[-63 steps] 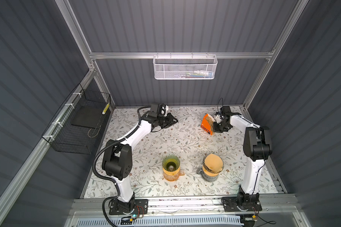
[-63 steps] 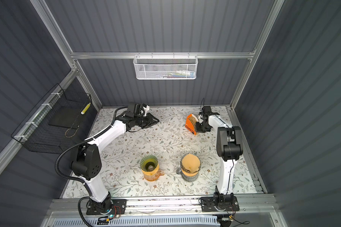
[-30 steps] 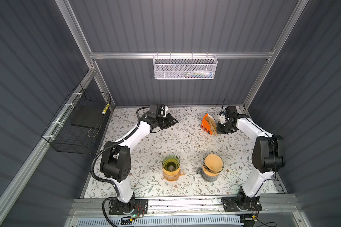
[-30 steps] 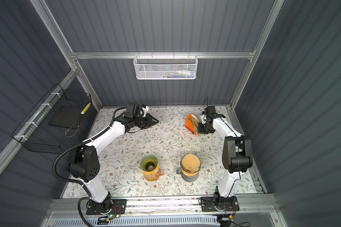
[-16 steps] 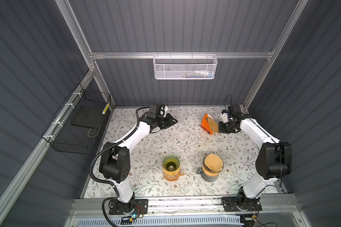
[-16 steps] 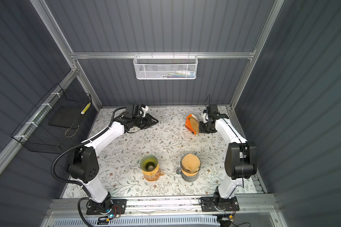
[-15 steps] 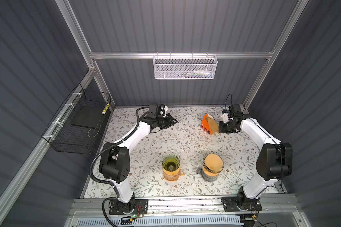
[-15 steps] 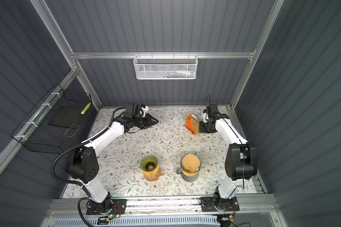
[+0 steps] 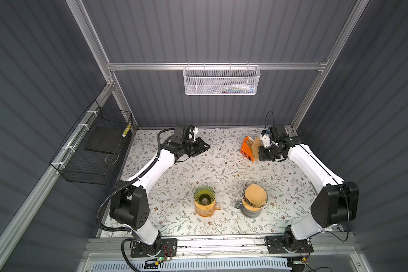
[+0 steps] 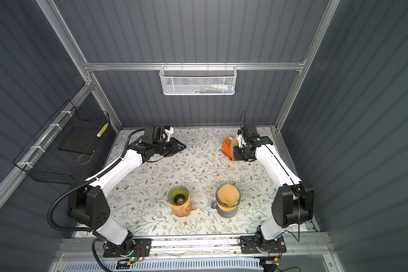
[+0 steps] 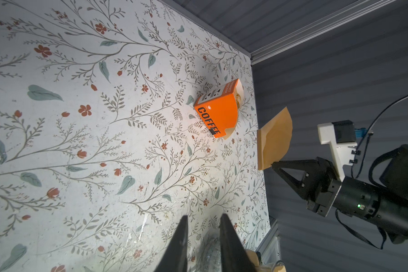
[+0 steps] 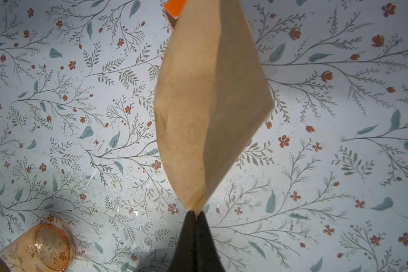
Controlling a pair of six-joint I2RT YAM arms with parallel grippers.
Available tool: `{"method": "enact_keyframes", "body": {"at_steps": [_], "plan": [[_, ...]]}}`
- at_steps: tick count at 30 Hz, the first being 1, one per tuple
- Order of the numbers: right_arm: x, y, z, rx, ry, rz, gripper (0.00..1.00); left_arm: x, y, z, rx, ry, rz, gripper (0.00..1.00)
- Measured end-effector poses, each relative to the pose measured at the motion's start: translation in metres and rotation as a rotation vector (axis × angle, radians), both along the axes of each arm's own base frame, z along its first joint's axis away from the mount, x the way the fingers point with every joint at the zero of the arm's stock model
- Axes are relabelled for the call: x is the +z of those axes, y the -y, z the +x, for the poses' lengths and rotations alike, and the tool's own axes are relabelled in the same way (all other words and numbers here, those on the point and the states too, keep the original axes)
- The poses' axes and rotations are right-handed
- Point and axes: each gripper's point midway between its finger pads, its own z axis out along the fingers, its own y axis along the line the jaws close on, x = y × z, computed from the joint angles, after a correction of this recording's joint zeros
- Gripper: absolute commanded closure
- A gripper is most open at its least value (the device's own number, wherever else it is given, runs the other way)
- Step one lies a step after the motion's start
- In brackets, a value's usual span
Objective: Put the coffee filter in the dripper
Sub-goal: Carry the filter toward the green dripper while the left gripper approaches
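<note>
Floral surface (image 9: 198, 169) is carrying a green ribbed dripper (image 9: 204, 196) atop an orange mug (image 9: 204, 210) nr the front; brown paper coffee filter (image 12: 210, 101), w/ one crease down its middle, is hanging off the surface just beside an orange box (image 11: 218, 113) reading "COFFEE" in black; right claw (image 12: 194, 213) is pinching the filter's pointed corner; left claw (image 11: 204, 216) is sitting slightly spread, nothing btwn its fingers.

Both arms reach fwd; left gripper (image 11: 204, 216) jaws slightly apart, right gripper (image 12: 195, 213) pinched shut.
</note>
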Motion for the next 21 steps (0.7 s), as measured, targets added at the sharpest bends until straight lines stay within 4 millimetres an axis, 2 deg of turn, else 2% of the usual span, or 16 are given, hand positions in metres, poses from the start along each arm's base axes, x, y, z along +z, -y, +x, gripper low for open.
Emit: {"method": "enact_keyframes", "body": {"at_steps": [6,11,21], "plan": [[0.024,-0.029,-0.015,0.071,0.034,-0.004,1.0,0.004,-0.013,-0.013,0.017,0.002,0.051,0.75],[0.044,-0.056,-0.03,0.137,0.057,0.003,1.0,0.017,-0.028,-0.028,0.044,0.02,0.094,0.75],[0.092,-0.105,-0.083,0.278,0.106,0.053,1.0,0.041,-0.065,-0.076,0.096,0.025,0.183,0.75]]}}
